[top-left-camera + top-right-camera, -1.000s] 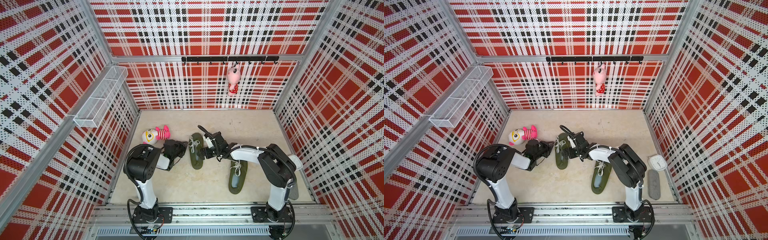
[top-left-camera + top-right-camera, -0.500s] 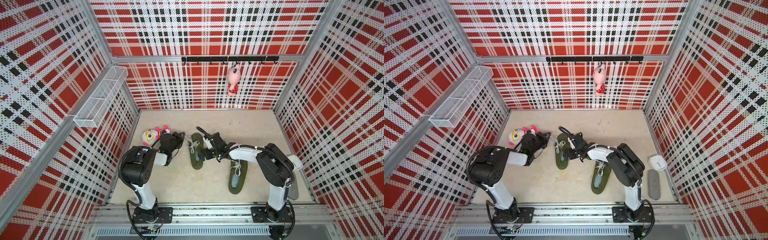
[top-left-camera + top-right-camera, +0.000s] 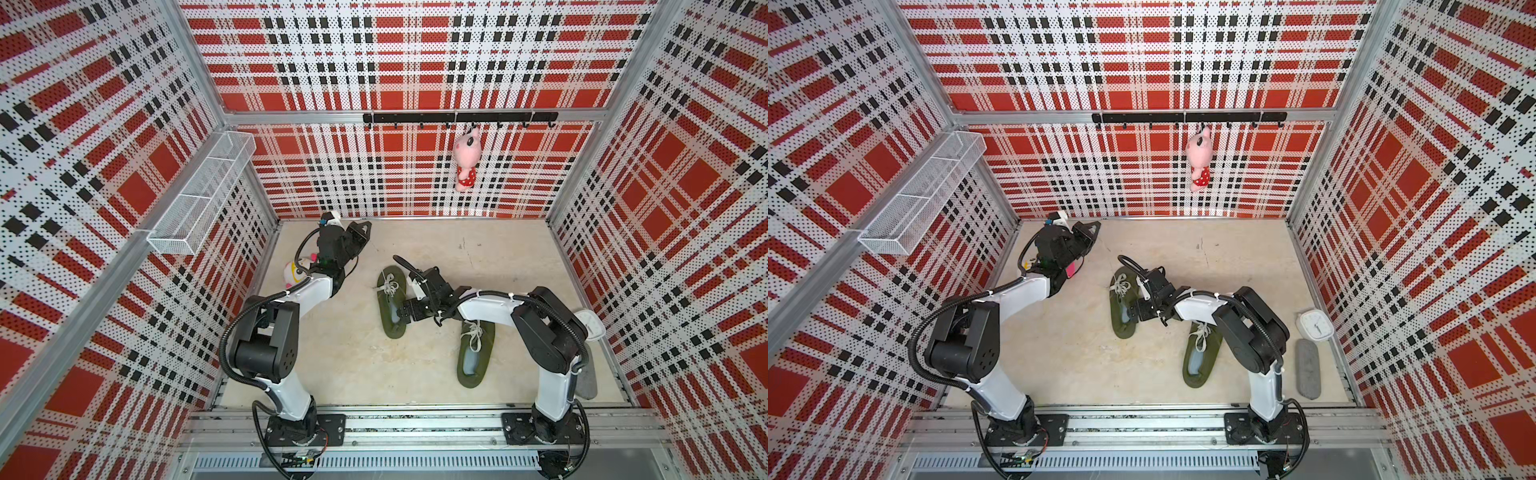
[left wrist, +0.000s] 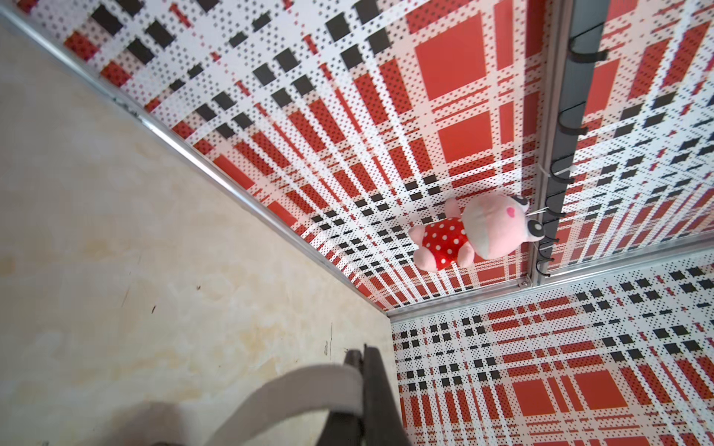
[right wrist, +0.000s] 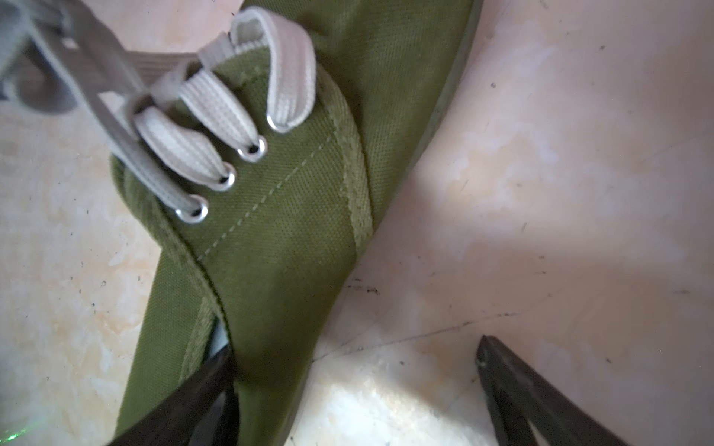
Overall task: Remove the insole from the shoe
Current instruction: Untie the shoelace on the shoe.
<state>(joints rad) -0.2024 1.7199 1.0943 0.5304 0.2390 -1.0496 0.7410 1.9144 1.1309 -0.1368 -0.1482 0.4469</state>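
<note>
An olive-green canvas shoe [image 3: 390, 301] [image 3: 1123, 305] with white laces lies mid-floor, toe toward the back wall. My right gripper [image 3: 405, 311] [image 5: 355, 370] is open and straddles its side wall [image 5: 293, 216]: one finger [image 5: 193, 397] sits inside the opening, the other finger [image 5: 521, 394] rests over bare floor. My left gripper [image 3: 361, 232] [image 4: 363, 353] is raised near the back left corner, shut on a bent grey strip [image 4: 293, 390], the shoe's lace by its look. The arm hides the strip in both top views.
A second green shoe [image 3: 473, 353] lies under the right arm. A grey insole [image 3: 1307, 370] and a white clock [image 3: 1314, 325] lie by the right wall. A fish plush [image 3: 296, 272] sits under the left arm. A pink plush [image 3: 465, 160] hangs on the back rail. A wire basket [image 3: 203, 195] hangs left.
My left arm has lifted away from beside the shoe and swung toward the back left corner, over the fish plush. The right arm and the shoe have barely moved.
</note>
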